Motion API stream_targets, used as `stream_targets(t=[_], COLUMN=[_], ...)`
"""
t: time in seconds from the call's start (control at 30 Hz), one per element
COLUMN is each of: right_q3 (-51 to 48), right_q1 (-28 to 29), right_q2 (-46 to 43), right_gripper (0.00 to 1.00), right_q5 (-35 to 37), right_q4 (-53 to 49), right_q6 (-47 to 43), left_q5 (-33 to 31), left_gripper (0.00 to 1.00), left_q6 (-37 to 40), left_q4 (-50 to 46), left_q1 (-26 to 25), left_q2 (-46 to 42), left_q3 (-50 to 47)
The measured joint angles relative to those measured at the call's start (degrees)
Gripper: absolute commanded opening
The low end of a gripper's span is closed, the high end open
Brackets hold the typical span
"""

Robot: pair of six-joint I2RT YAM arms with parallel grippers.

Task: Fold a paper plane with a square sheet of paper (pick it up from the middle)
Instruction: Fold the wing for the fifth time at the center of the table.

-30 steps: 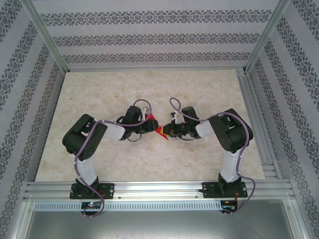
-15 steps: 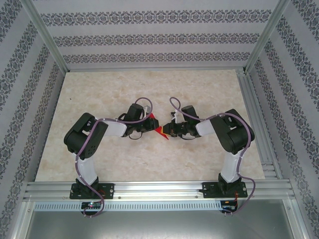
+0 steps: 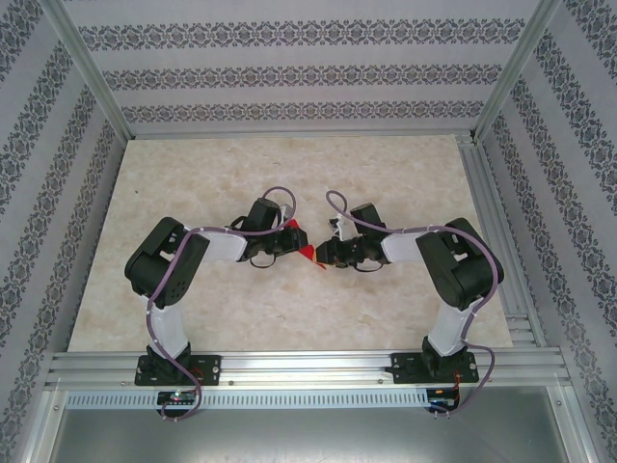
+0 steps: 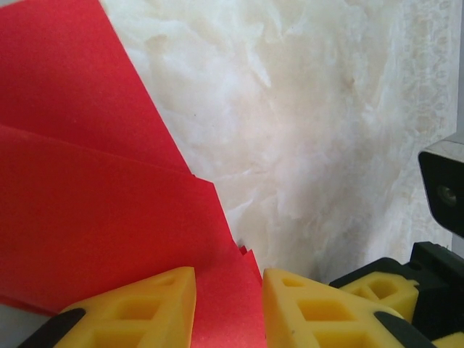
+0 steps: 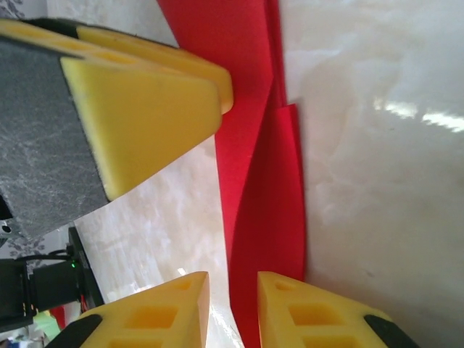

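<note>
Weighing almost nothing by its look, the paper plane [image 3: 305, 251] is showing between both tools over the middle of the bench [image 3: 193, 318]. It is probably thin, floppy and easily crushed, with its creased spine offering the firmest hold. The right tool [image 5: 232, 286] is moving with jaws apart around a red fold. The left tool [image 4: 228, 281] is not clamping it, and the wings are running off-frame.

Inward-bent left arm [image 3: 166, 289] and right arm [image 3: 453, 280], left hand [image 3: 293, 235] and right hand [image 3: 319, 254] slightly parted
</note>
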Motion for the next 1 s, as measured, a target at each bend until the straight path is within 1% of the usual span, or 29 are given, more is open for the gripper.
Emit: stream_targets(t=[0.07, 0.27, 0.37, 0.53, 0.6, 0.8, 0.87, 1.0], right_q3=[0.81, 1.60, 1.60, 1.60, 1.60, 1.57, 1.57, 2.60], right_q1=[0.31, 0.39, 0.39, 0.39, 0.39, 0.39, 0.39, 1.42], right_q2=[0.00, 0.02, 0.13, 0.72, 1.11, 0.33, -2.19, -8.57], right_gripper=[0.22, 0.11, 0.08, 0.07, 0.07, 0.18, 0.22, 0.22], right_q5=[0.22, 1.36, 1.95, 3.15, 3.52, 4.52, 6.03, 10.03], right_q4=[-0.92, -2.69, -3.08, -3.72, -3.89, -4.94, -7.08, -11.34], right_q6=[-0.83, -2.19, -2.54, -2.82, -2.82, -2.82, -2.82, -3.98], left_q5=[0.00, 0.00, 0.00, -0.02, 0.02, 0.02, 0.00, 0.00], left_gripper=[0.31, 0.31, 0.31, 0.31, 0.31, 0.31, 0.31, 0.30], left_q6=[0.00, 0.00, 0.00, 0.02, 0.00, 0.02, 0.02, 0.00], left_q4=[-0.20, -0.85, -1.01, -1.16, -1.18, -1.38, -1.42, -2.25], left_q1=[0.00, 0.00, 0.00, 0.00, 0.00, 0.00, 0.00, 0.00], left_q2=[0.00, 0.11, 0.11, 0.13, 0.22, 0.24, 0.26, 0.44], left_q3=[0.13, 0.46, 0.55, 0.59, 0.66, 0.76, 0.81, 1.31])
